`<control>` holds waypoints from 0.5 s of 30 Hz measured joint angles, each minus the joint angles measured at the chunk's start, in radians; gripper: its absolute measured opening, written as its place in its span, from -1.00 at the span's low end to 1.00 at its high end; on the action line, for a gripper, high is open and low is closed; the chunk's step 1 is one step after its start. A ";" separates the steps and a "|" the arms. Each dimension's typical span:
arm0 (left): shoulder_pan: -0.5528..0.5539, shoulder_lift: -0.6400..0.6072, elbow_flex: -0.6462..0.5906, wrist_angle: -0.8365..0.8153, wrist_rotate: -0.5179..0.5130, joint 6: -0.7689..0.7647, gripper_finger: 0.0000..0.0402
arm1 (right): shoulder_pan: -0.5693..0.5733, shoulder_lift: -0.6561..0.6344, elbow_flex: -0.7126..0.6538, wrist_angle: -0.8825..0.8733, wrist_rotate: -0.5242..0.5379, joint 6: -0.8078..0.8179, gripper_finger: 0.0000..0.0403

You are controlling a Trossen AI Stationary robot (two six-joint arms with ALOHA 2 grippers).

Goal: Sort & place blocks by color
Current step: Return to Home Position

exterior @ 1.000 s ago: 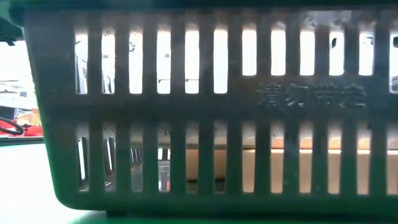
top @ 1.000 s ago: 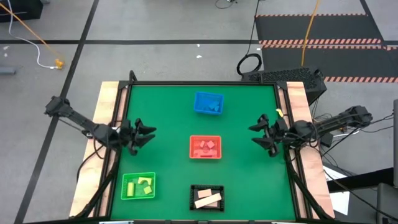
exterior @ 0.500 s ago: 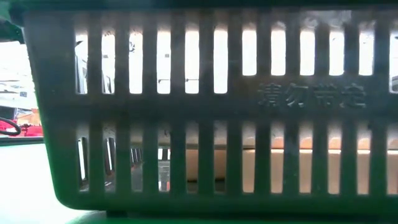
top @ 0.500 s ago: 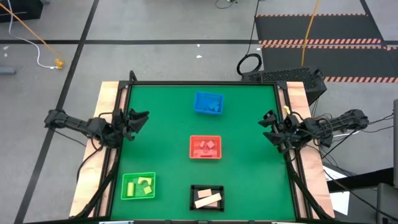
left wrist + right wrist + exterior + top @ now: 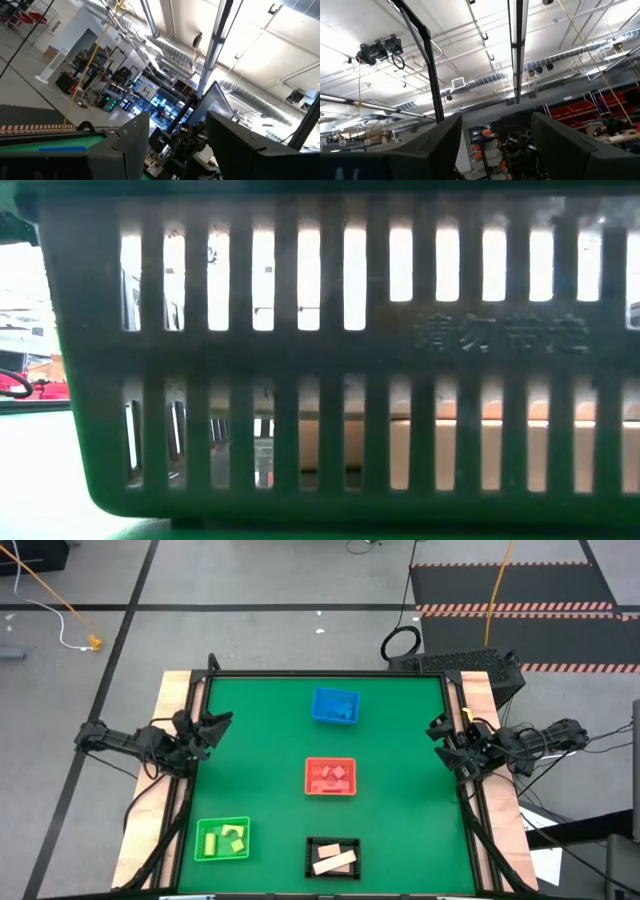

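The blocks all lie inside four small bins on the green table. Blue blocks (image 5: 342, 711) are in the blue bin (image 5: 335, 706), pink ones (image 5: 332, 777) in the red bin (image 5: 330, 777), yellow ones (image 5: 225, 839) in the green bin (image 5: 222, 839), and tan bars (image 5: 333, 859) in the black bin (image 5: 332, 857). My left gripper (image 5: 215, 724) is open at the table's left edge. My right gripper (image 5: 437, 734) is open at the right edge. Both are empty and far from the bins. Each wrist view looks up at the ceiling between its spread fingers (image 5: 125, 145) (image 5: 440, 140).
The black bin's slotted wall (image 5: 330, 360) fills the low view and hides the table behind it. Wooden rails (image 5: 170, 740) run along the table's left and right sides. Bare green mat (image 5: 260, 760) lies between the grippers and the bins.
Both arms have drawn back from the table's middle: the left gripper toward the left and far edges, the right gripper toward the right and far edges. The blocks and bins have stayed where they were.
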 joint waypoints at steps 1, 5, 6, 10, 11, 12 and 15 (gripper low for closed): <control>0.000 0.003 0.000 0.000 0.000 0.000 -0.03 | 0.000 0.000 0.000 0.000 0.000 0.000 0.17; 0.000 0.007 0.000 -0.001 0.000 0.000 -0.03 | 0.000 0.000 0.000 -0.001 0.000 0.000 0.17; 0.000 0.007 0.000 -0.003 0.000 0.000 -0.03 | 0.000 0.000 0.000 -0.001 0.000 0.000 0.17; 0.000 0.007 0.000 -0.007 0.000 0.000 -0.03 | 0.000 0.000 0.000 -0.001 0.000 0.000 0.17; 0.000 0.007 0.000 -0.007 0.000 0.000 -0.03 | 0.000 0.000 0.000 -0.001 0.000 0.000 0.17; 0.000 0.007 0.000 -0.007 0.000 0.000 -0.03 | 0.000 0.000 0.000 0.000 0.000 0.000 0.17; 0.000 0.007 0.000 -0.007 0.000 0.000 -0.03 | 0.000 0.000 0.000 -0.001 0.000 0.000 0.17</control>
